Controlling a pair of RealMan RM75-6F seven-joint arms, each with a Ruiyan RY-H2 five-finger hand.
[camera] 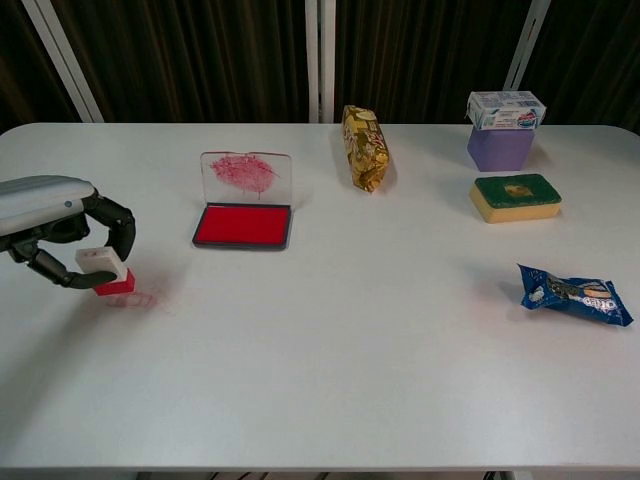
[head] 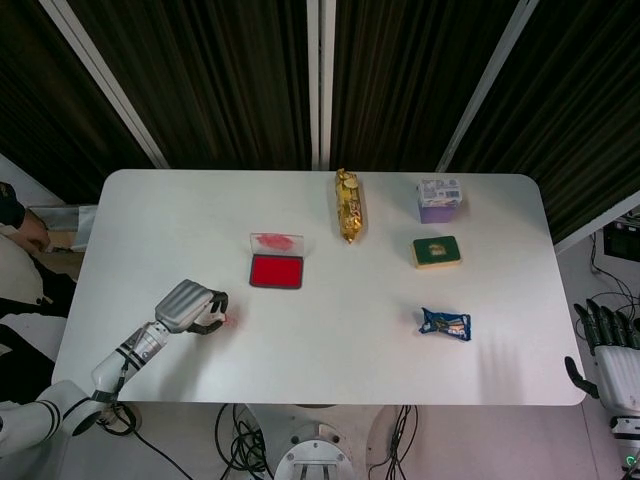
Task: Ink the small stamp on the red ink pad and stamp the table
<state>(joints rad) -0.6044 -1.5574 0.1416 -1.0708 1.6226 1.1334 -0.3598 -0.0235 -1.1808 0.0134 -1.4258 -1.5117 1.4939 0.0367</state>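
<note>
The left hand grips the stamp in its fingers, held just above the bench well left of the open ink pad. Inking looks done; pressing the stamp down remains. The right hand hangs open.

On the white desk, the open red ink pad sits with its clear, red-smeared lid standing upright behind it. Left of the pad and nearer the camera, the left robot hand grips the small white stamp with a red base, base just above a faint red mark. Right of the pad lie a gold snack bag, a green-topped yellow sponge, a purple box carrying a small carton, and a blue wrapper.
</note>
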